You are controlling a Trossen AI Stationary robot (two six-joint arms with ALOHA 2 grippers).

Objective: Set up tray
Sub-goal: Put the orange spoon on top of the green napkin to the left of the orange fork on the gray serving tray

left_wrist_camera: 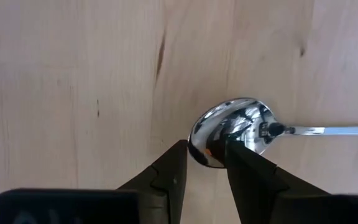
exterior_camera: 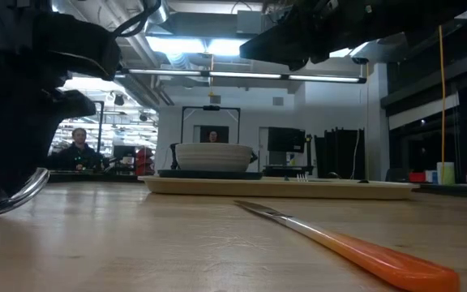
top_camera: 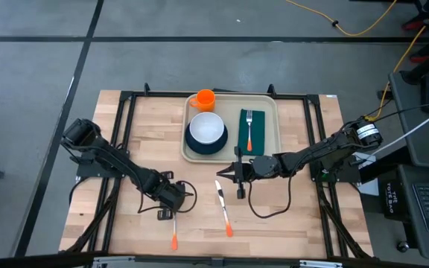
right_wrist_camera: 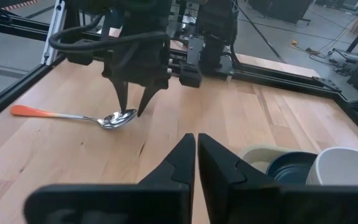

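On the wooden tabletop (top_camera: pixel 289 216) we see a spoon (top_camera: pixel 174 227) and a knife (top_camera: pixel 223 209), both with orange handles, lying apart from each other. Farther back we see a white bowl (top_camera: pixel 206 128) on a dark plate (top_camera: pixel 194 146), an orange cup (top_camera: pixel 204 99), and a fork (top_camera: pixel 249 128) on a green napkin (top_camera: pixel 259 134).

Left gripper (right_wrist_camera: pixel 133 99) low, fingers parted – right gripper (right_wrist_camera: pixel 196 144) nearly closed, raised

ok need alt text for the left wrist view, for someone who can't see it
The left pincer hangs just above a wooden table, its two dark fingers slightly apart at the bowl of a shiny metal spoon. The spoon lies flat on the wood, its handle running off one edge of the picture.
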